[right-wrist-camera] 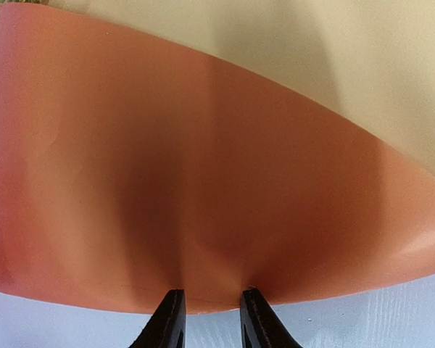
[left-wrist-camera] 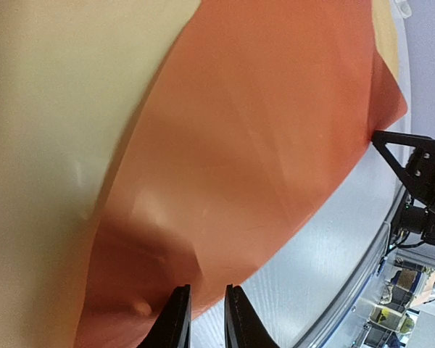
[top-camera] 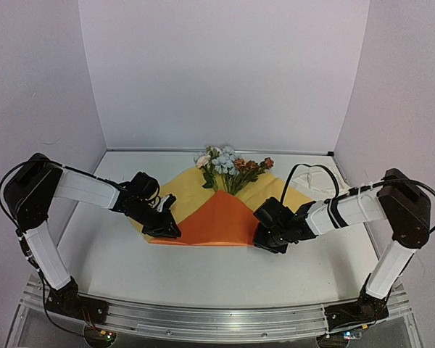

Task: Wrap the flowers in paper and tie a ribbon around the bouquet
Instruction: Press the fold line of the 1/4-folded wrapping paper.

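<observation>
Thin glossy orange-and-yellow paper sheet (top-camera: 216, 217): light, floppy, slippery; best pinched at folded edge, 6 o'clock; left gripper (left-wrist-camera: 203, 319) and right gripper (right-wrist-camera: 210, 319) both open at its edge.

One paper (top-camera: 217, 217), one flowers (top-camera: 228, 168) bunch

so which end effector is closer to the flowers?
Roughly equal; right maybe slightly. Left end effector sits at the orange paper's near-left corner, right end effector at its near-right corner; flowers lie behind both.

No text, label, brand, number or sign can be read in any view
</observation>
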{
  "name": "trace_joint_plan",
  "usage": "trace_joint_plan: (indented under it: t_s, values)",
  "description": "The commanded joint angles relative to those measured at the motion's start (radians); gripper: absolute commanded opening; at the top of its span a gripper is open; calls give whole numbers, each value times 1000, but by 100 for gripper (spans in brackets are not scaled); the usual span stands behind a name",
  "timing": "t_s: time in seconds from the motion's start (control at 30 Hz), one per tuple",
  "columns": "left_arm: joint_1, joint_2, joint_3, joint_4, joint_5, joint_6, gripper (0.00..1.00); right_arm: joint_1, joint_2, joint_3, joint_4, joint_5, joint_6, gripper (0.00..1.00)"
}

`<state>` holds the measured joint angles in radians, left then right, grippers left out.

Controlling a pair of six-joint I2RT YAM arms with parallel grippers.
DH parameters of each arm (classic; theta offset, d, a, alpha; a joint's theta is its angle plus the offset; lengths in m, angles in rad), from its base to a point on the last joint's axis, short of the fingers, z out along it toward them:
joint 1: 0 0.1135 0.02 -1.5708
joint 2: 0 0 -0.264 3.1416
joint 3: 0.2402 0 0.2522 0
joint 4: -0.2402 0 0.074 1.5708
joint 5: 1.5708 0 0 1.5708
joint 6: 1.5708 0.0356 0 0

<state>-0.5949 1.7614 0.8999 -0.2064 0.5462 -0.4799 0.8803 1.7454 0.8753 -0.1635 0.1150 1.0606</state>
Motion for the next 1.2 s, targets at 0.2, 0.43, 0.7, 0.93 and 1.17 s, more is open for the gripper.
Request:
trace_joint_plan:
  t_s: [0.2,0.43,0.7,0.93,1.17]
  values:
    - [-112,-14,26,102,4,-96,19,-1,16,-3,-96,4,45,29]
    - [-110,18,-33,156,-41,-117,19,-1,29,0,-94,-3,50,29]
    - [-72,8,-100,162,-63,-118,19,-1,37,-5,-88,-8,60,29]
    - [-9,-50,-169,144,-94,-114,19,-1,37,-12,-85,-9,68,28]
    - [27,-98,-221,118,-122,-117,18,-1,42,-13,-82,-12,70,28]
